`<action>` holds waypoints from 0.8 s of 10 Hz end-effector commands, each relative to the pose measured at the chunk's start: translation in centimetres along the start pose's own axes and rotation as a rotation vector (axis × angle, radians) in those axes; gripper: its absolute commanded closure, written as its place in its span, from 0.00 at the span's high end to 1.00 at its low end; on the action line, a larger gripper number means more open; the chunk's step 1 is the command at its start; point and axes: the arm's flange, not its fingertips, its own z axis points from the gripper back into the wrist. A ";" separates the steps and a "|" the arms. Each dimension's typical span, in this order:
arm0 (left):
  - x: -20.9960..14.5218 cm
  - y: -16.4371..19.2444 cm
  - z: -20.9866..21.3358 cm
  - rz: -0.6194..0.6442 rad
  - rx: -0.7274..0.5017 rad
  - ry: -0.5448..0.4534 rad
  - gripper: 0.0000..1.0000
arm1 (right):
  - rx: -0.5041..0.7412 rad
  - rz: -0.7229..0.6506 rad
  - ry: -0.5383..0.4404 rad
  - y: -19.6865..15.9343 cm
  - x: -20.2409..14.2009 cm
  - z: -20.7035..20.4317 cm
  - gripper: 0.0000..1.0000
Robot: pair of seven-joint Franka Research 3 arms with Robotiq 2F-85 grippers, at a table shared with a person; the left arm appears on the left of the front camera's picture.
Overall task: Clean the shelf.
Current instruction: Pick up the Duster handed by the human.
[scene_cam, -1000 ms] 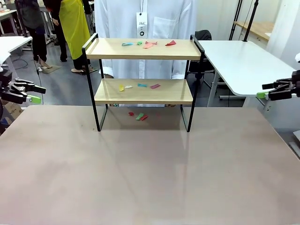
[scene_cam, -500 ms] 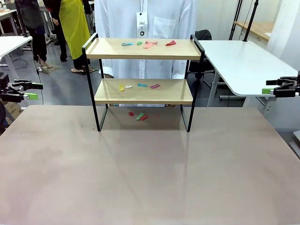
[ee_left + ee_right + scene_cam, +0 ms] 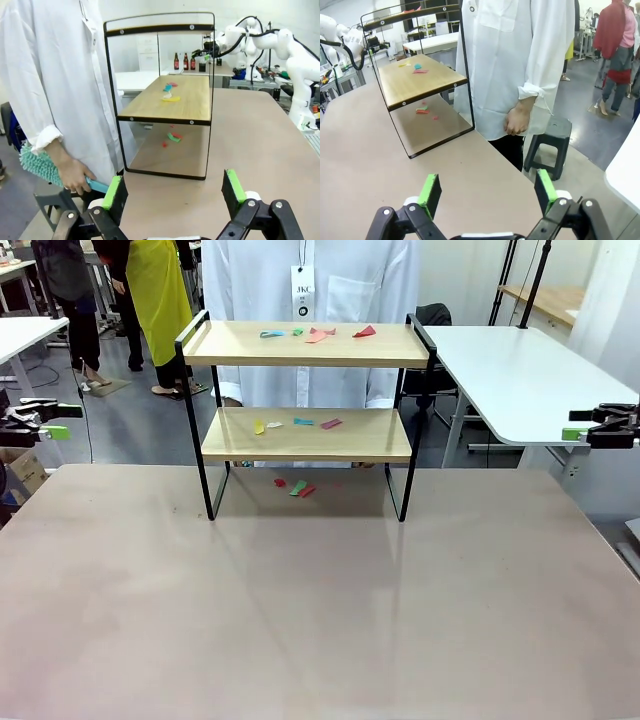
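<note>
1. The worktop (image 3: 320,610) is stretching pale and wide across the near part of my front view.
2. A person (image 3: 250,280) in a white coat is standing at the far side, right behind the shelf. One hand (image 3: 75,175) is gripping a fluffy teal duster (image 3: 42,165) low at the person's side, and the other hand (image 3: 517,120) is hanging loosely curled.
3. The shelf (image 3: 380,344) is standing upright at the far middle of the worktop, with both wooden boards sitting level in the thin black frame.
4. My left claw (image 3: 58,420) is hovering off the worktop's left edge, well apart from the shelf. In its wrist view the left claw (image 3: 173,190) is showing its green pads spread wide, released and grasping nothing.
5. My right claw (image 3: 578,424) is hovering off the right edge, likewise well apart from the shelf. In its own camera the right claw (image 3: 487,191) is showing its jaws spread and empty.
6. Small coloured scraps (image 3: 318,335) are lying on the top board, more scraps (image 3: 300,423) on the lower board, and a few scraps (image 3: 298,487) on the worktop under the shelf.
</note>
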 end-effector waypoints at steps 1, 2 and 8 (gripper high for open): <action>0.4 0.4 0.3 -0.035 0.010 -0.043 1.00 | 0.015 -0.008 -0.016 -0.8 0.7 0.1 1.00; 0.7 0.2 0.5 -0.041 0.012 -0.057 1.00 | 0.013 -0.010 -0.026 -0.8 0.8 0.2 1.00; 1.8 -0.9 1.1 -0.047 0.027 -0.089 1.00 | -0.003 0.019 -0.053 -0.5 2.1 1.0 1.00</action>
